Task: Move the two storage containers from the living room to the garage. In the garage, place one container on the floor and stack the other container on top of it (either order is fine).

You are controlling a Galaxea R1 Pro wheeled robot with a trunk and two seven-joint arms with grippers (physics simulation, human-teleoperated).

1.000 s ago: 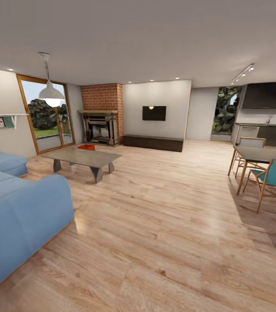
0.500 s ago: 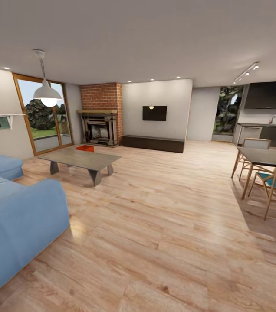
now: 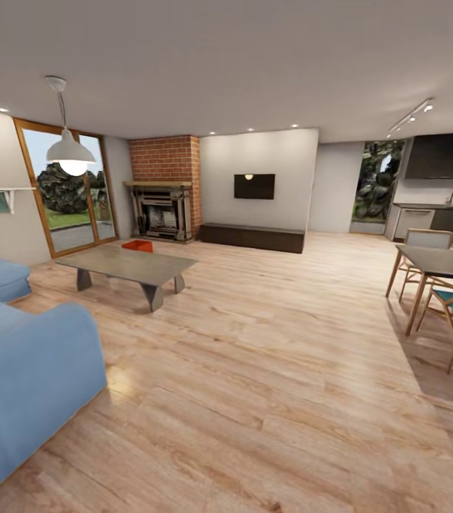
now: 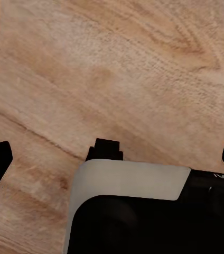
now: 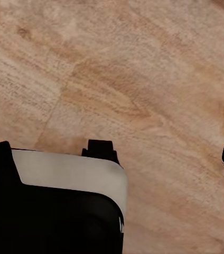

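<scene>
I am heading for a red bin (image 3: 139,245) far ahead beyond the coffee table, both grippers wide and empty; next, reaching it.

Lots cropped or blocked here

The red-orange container (image 3: 139,245) is mostly hidden behind the coffee table (image 3: 128,265), so can't tell if it's 1 bin or 2. The blue sofa (image 3: 20,370) and the dining table (image 3: 444,262) both run off the frame edges. Both wrist cams cut off the hands: left hand (image 4: 112,159), right hand (image 5: 114,156), only dark finger bits at the edges.
</scene>
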